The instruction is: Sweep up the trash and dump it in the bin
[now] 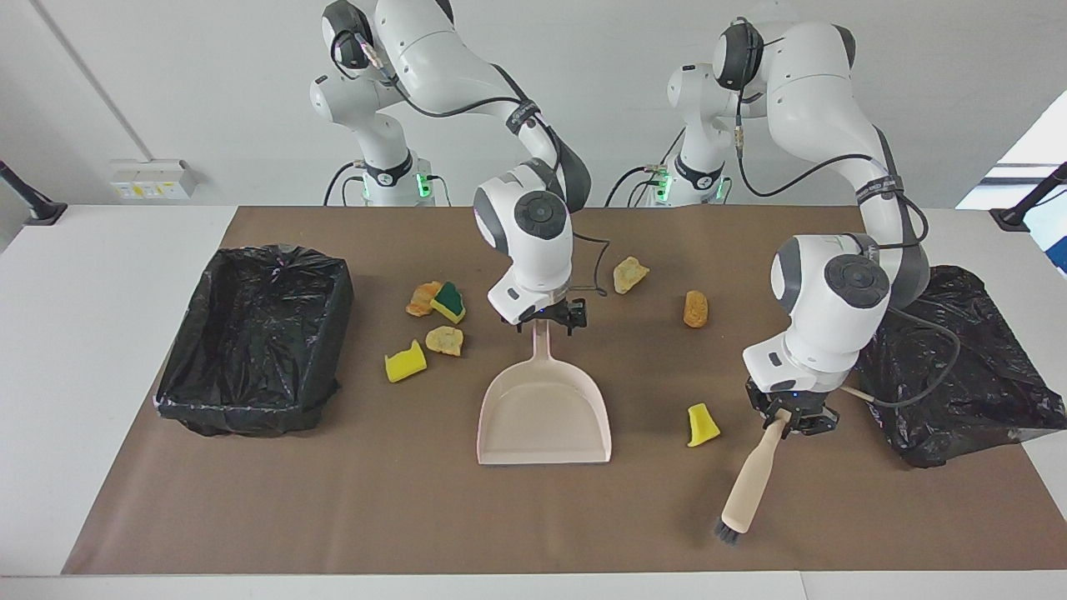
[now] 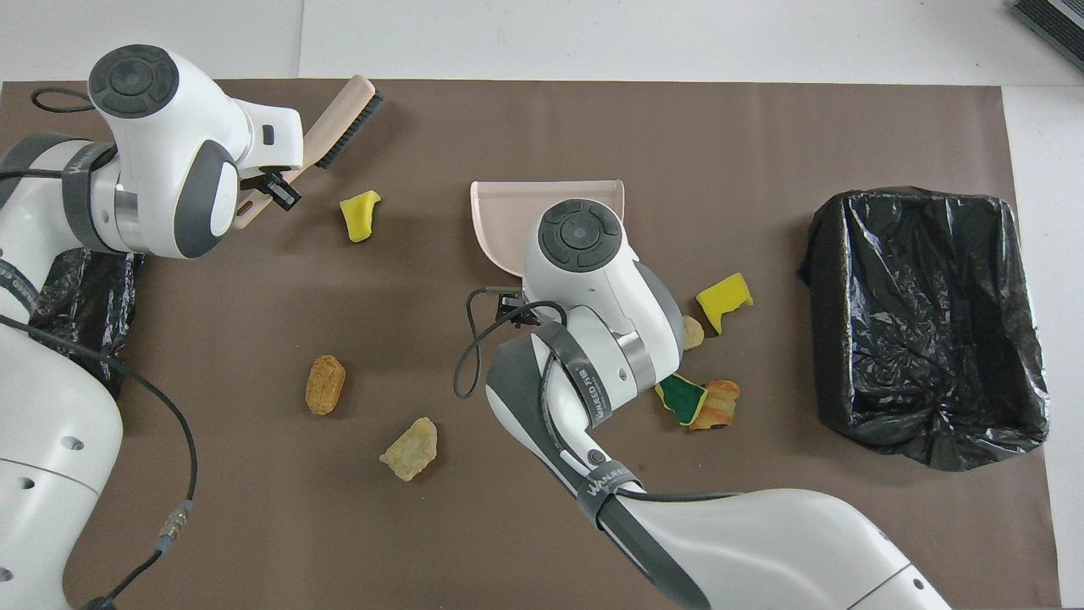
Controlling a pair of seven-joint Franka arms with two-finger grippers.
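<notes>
Your left gripper (image 1: 788,417) is clamped on the brush (image 1: 748,488) handle, bristles down near the mat's edge farthest from the robots. Right gripper (image 1: 543,319), fingers apart, sits at the dustpan (image 1: 543,417) handle, mid-mat. Trash (image 1: 703,424) lies scattered: one yellow pc btwn dustpan and brush, others nearer the robots.

White table under a brown paper mat, littered with scraps

The white table (image 1: 100,350) carries a brown paper mat (image 1: 417,517). On the mat lie a beige plastic dustpan (image 1: 543,417), a black-bag-lined bin (image 1: 258,342) at the right arm's end, a crumpled black bag-covered bin (image 1: 950,367) at the left arm's end, yellow sponge chunks (image 1: 405,362) and orange-tan bread-like lumps (image 1: 695,308) scattered around the dustpan.
</notes>
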